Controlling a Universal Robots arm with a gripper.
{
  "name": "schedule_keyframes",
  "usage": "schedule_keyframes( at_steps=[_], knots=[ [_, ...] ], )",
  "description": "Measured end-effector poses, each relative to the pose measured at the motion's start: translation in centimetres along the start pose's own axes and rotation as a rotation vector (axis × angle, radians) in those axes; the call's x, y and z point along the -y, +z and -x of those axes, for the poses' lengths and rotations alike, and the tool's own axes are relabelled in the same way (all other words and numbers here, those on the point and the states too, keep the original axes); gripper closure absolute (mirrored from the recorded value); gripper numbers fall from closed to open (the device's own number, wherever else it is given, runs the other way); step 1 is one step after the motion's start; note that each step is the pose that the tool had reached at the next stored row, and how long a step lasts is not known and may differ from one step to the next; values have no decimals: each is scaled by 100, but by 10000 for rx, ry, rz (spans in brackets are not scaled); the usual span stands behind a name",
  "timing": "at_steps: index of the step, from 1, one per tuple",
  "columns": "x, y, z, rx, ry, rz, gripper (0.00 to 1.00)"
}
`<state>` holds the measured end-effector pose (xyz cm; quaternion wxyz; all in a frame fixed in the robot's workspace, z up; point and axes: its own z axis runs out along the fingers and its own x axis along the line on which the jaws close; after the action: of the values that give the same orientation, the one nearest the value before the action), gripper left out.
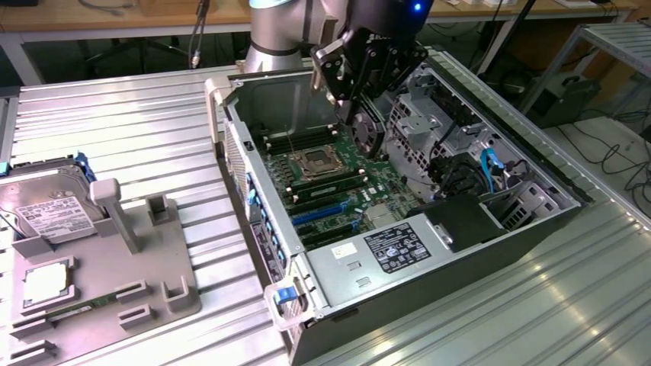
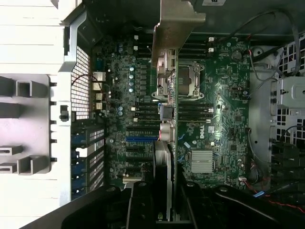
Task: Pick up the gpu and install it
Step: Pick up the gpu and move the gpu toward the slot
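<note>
A ribbed silver aluminium table [image 1: 122, 130] carries two loads. An open black-and-silver computer tower case [image 1: 489, 263] lies on its side across the middle, its green motherboard facing up. Beside it, at the exterior view's left and a little apart, a flat grey plastic parts fixture [image 1: 152, 252] with upright posts sits on the ribs toward the near edge.

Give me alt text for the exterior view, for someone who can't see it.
The pincer holds the gpu edge-down above the motherboard inside an open computer case on a ribbed metal table. At the exterior view's left, a grey fixture carries a hard drive.
</note>
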<state>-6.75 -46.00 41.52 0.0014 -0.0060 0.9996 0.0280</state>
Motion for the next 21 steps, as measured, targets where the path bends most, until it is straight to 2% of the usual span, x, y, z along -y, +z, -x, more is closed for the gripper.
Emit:
schedule_keyframes(
  at_steps=[8,14,21],
  knots=[
    [2,23,41,0,0,-48,73],
    [5,68,131,15,0,-115,73],
    [6,81,155,16,-1,-135,73]
  ],
)
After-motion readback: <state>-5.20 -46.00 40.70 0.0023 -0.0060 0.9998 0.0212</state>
